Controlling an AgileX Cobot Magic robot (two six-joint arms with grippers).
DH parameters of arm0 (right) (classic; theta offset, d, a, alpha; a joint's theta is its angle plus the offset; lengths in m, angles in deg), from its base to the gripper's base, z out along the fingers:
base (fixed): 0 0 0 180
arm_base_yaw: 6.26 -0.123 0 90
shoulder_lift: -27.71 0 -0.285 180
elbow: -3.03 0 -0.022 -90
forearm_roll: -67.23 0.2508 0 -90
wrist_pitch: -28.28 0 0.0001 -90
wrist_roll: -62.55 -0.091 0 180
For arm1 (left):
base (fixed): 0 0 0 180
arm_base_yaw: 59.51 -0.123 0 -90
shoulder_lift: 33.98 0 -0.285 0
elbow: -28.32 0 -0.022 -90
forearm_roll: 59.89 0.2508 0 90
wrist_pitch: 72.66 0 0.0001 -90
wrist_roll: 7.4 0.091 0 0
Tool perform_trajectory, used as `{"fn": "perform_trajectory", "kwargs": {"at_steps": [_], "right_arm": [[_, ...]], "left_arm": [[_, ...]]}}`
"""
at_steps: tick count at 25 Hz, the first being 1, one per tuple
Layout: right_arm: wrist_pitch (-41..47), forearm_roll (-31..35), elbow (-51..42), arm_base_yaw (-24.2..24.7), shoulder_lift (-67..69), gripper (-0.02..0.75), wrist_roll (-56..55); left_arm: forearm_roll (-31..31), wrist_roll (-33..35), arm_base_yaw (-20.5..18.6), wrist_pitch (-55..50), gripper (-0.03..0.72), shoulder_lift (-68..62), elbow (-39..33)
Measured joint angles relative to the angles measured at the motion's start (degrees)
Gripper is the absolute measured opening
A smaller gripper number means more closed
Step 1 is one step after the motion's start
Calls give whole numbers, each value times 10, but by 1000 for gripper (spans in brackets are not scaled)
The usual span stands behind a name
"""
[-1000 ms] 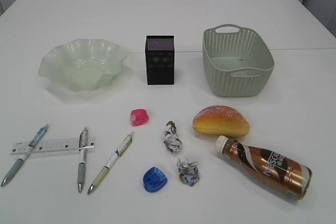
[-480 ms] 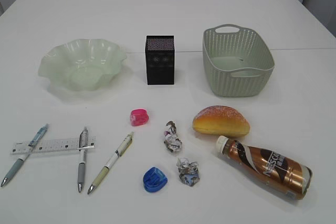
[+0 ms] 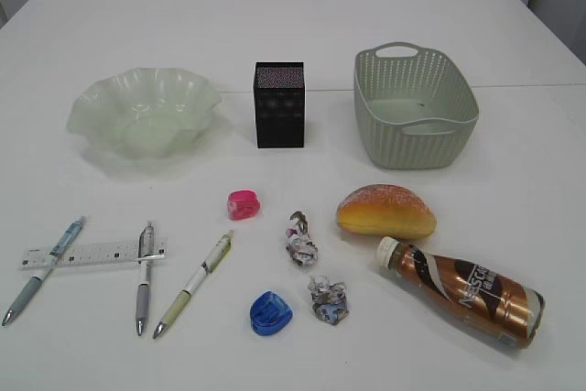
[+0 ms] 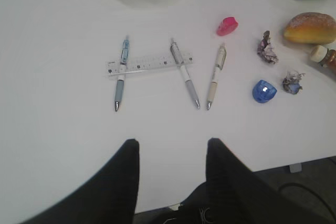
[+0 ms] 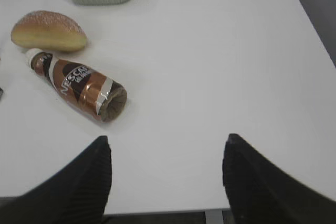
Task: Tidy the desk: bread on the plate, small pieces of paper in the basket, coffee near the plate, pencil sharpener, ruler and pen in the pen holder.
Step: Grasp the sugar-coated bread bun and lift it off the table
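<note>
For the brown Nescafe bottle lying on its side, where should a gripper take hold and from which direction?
Probably across the middle of the brown and bronze plastic coffee bottle, descending from above with fingers straddling its width. It lies flat on the white desk, white cap pointing at the golden-brown bun, so the round body is the widest, clearest grasp.

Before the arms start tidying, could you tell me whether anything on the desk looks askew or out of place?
Yes: the coffee lies on its side beside the bread instead of standing, and the ruler lies crosswise under two pens.
</note>
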Motion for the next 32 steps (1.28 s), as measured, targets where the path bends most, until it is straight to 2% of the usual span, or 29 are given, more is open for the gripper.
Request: {"fn": "perform_trajectory", "kwargs": {"at_steps": [3, 6, 13, 16, 20, 25, 32], "right_arm": [[4, 0, 18, 0, 73, 518, 1], [4, 0, 56, 0, 165, 518, 1], [-34, 1, 192, 0, 322, 518, 1], [-34, 6, 243, 0, 387, 518, 1], [-40, 36, 298, -2, 466, 518, 2], [-63, 69, 394, -30, 570, 518, 26], [15, 122, 539, -35, 730, 510, 152]], "left_arm": [[3, 0, 0, 0, 307, -25, 2], [37, 0, 1, 0, 307, -50, 2], [118, 0, 55, 0, 307, -168, 20], [125, -8, 69, 0, 307, -234, 74], [117, -26, 74, 2, 307, -313, 183], [92, -27, 74, 2, 307, -388, 295], [92, -27, 75, 2, 307, -404, 322]]}}
